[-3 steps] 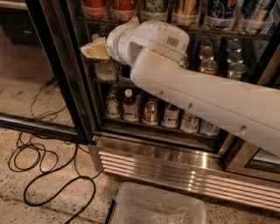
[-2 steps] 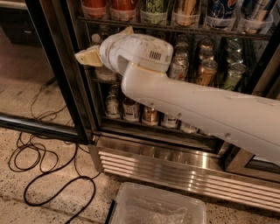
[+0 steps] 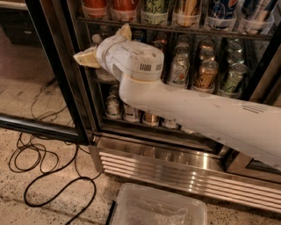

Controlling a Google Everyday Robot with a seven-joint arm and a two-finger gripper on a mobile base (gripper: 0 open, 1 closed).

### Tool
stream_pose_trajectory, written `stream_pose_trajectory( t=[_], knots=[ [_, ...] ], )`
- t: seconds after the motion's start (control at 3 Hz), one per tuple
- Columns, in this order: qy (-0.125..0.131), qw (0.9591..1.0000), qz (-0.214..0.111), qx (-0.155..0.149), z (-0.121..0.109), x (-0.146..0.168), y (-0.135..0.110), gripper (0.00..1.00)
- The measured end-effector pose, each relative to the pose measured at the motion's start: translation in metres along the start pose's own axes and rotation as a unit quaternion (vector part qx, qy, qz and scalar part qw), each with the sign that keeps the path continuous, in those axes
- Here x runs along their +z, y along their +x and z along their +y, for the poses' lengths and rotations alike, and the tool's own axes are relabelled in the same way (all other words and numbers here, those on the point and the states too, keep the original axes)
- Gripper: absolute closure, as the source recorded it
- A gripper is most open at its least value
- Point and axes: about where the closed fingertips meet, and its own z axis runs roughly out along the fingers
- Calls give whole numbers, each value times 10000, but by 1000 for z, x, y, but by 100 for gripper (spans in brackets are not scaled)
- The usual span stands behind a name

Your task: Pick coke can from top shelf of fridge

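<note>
- The fridge [image 3: 59, 66] had its black door frame standing left of the top shelf [image 3: 158, 27], so my arm had to keep to the right of that post.
- My gripper [image 3: 104, 44] hung just under the left end of the top shelf. It was released, its tan fingers [image 3: 86, 58] spread wide with nothing between them, one pointing left and the other pointing up at the rack.
- The coke can [image 3: 125, 6] stood on the top shelf near its left end, directly above my upper finger. Only its red lower body showed, and a second red can stood just to its left. I couldn't read any lettering, so which red can was the right one was only my judgement.
- To reach well, I judged I should lift the wrist above the top shelf, level both fingers either side of the can, and go in straight. I should clench only once the can sat between the pads.
- Right along the top shelf stood the green can [image 3: 153, 9], which I must not nudge, then the gold can [image 3: 186, 9] and the Pepsi can [image 3: 221, 9].
</note>
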Motion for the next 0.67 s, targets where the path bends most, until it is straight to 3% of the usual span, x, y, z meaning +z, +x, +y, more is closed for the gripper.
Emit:
stream_pose_trajectory(
  t=[0.33,0.67],
  knots=[
    [0,10000,0,0,0,0,0,0],
    [174,9997,-130,-54,-4,1,-5,0]
  ],
)
